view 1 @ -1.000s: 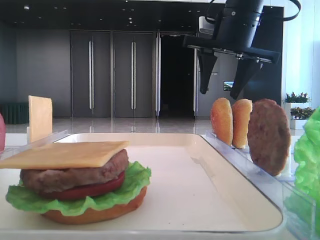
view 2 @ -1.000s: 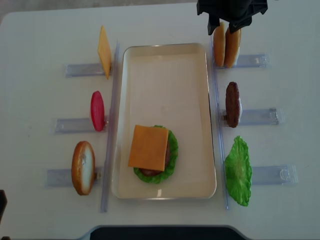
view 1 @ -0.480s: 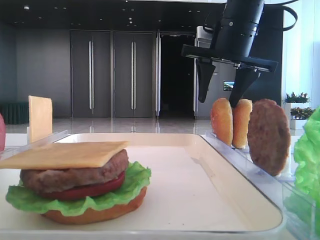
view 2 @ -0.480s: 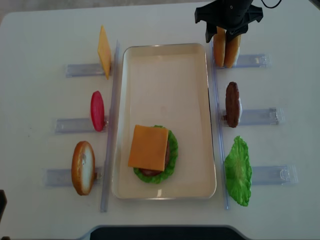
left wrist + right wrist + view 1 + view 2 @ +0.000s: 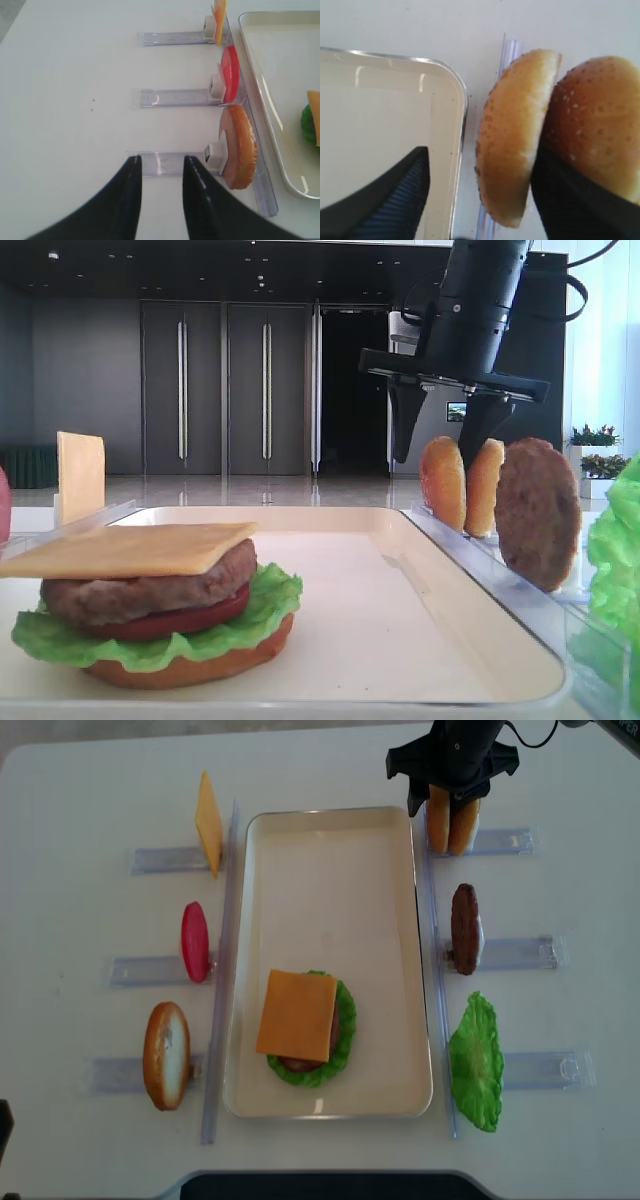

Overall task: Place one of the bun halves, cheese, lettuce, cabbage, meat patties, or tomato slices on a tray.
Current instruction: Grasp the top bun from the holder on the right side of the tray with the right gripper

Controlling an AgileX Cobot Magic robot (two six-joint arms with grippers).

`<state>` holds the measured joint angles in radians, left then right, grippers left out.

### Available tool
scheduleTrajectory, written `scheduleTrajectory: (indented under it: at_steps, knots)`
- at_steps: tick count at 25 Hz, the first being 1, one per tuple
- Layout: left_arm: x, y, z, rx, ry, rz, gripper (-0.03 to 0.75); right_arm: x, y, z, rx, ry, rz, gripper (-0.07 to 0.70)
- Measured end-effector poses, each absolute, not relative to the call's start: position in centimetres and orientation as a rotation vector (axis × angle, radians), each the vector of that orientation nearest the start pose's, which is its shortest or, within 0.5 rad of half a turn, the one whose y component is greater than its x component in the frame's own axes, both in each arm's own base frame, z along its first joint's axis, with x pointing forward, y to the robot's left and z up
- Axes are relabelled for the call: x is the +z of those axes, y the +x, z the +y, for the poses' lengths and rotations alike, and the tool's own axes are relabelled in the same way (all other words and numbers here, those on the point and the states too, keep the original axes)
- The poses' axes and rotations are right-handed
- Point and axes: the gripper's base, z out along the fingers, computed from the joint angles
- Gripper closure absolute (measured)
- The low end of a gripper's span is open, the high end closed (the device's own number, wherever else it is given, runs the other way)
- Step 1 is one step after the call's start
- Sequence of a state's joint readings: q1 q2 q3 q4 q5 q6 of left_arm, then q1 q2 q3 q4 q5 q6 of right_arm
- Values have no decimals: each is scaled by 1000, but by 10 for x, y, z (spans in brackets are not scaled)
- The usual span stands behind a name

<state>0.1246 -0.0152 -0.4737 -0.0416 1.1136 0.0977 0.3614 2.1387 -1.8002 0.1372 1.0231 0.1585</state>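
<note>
Two sesame bun halves stand on edge in a clear rack at the tray's far right; the nearer one [image 5: 512, 145] [image 5: 437, 828] sits between the fingers of my open right gripper [image 5: 481, 150] [image 5: 440, 800] [image 5: 437, 455]. One finger [image 5: 570, 200] is wedged between it and the second bun half [image 5: 600, 125]. The cream tray [image 5: 330, 815] holds a stack of bun base, lettuce, tomato, patty and cheese [image 5: 298, 1015]. My left gripper [image 5: 160, 159] hovers over bare table by the left racks, its jaws a narrow gap apart with nothing between them.
Left racks hold a cheese slice [image 5: 208, 820], a tomato slice [image 5: 194, 941] and an orange-brown bun [image 5: 166, 1055] [image 5: 240, 147]. Right racks hold a meat patty [image 5: 464, 928] and a lettuce leaf [image 5: 475, 1062]. Long clear rails run along both tray sides.
My right gripper has come down over the bun halves, so its fingers now straddle the nearer one. Nothing on the tray or racks has moved.
</note>
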Motion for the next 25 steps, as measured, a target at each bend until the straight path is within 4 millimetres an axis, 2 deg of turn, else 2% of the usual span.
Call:
scheduleTrajectory:
  at_steps: [6,12,25]
  knots:
    - [266,-6,-4,83,-25,2108,496,213,427,172,271,-222,2864,195]
    - [266,-6,-4,83,-25,2108,496,212,428,168,208,-229,2858,379]
    - [266,-6,-4,83,-25,2108,496,211,428,168,207,-224,2859,388]
